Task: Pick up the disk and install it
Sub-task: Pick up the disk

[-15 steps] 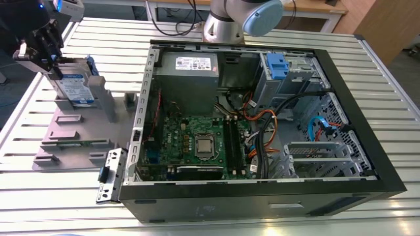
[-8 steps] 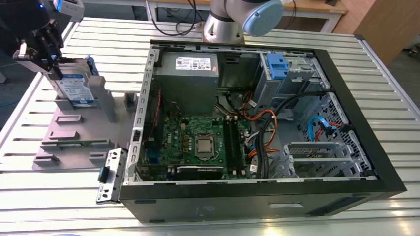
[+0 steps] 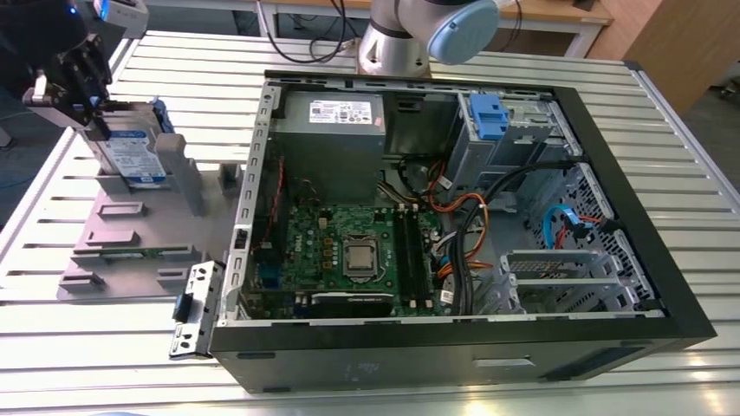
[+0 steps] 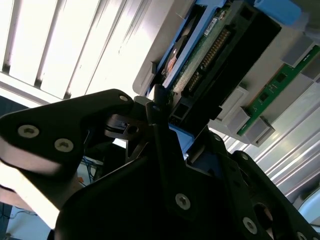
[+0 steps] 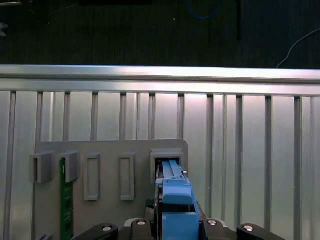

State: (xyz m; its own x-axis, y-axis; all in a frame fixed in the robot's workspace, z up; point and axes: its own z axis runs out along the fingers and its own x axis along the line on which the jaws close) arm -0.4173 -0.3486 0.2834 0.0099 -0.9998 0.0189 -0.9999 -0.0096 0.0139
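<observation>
My gripper [image 3: 90, 114] is clamped on the upper end of the disk [image 3: 133, 156]. The disk stands upright at its 5 o'clock.

Bright, even light. Ribbed silver metal table [image 4: 65, 45] glares white in the second wrist view; foreground dark, soft.

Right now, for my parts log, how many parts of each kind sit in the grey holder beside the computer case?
disk: 1
green memory stick: 1
Total: 2
</observation>
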